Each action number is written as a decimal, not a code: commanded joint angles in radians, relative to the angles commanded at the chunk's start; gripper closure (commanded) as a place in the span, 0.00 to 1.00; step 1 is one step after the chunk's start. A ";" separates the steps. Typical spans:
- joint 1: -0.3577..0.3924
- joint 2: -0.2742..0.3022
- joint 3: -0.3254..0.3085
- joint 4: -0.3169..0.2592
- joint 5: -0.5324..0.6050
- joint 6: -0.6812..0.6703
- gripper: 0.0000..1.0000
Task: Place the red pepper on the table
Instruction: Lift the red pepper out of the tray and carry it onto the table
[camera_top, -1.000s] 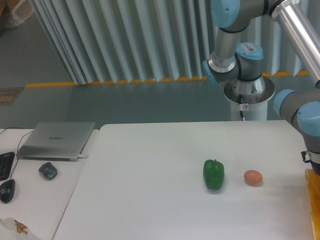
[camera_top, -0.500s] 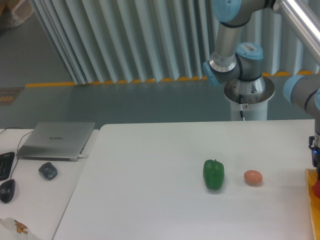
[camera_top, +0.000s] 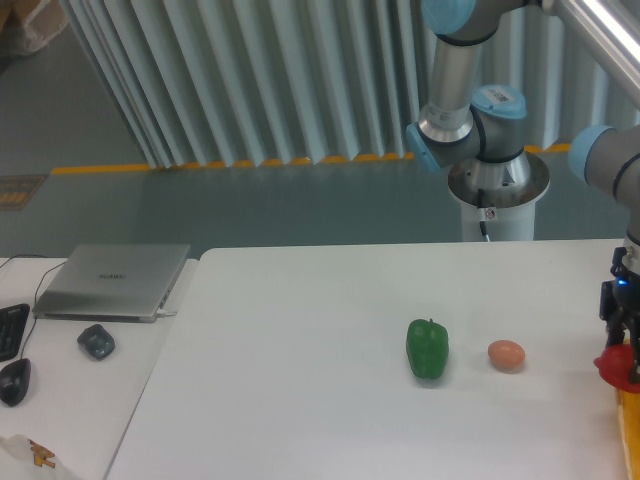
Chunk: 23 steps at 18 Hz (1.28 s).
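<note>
— Camera view at the right edge: the red pepper (camera_top: 620, 366) hangs in the gripper (camera_top: 619, 340), whose fingers are closed on it from above, over the table (camera_top: 300, 400) beside an orange-yellow tray edge (camera_top: 630, 440).

— So which step is this?

— Carrying, by the look of it (the pepper seems clear of the surface, though that is hard to judge). Next comes a move over bare tabletop, toward the egg-shaped thing (camera_top: 506, 354) and the green pepper (camera_top: 427, 348), then lowering and release.

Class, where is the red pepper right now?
The red pepper is at the far right edge, in the gripper, right of the egg.
</note>
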 joint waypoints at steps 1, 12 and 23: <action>-0.005 -0.002 0.000 0.000 0.005 -0.018 0.56; -0.111 0.008 0.000 0.008 0.029 -0.184 0.56; -0.255 -0.023 -0.002 0.041 0.201 -0.386 0.55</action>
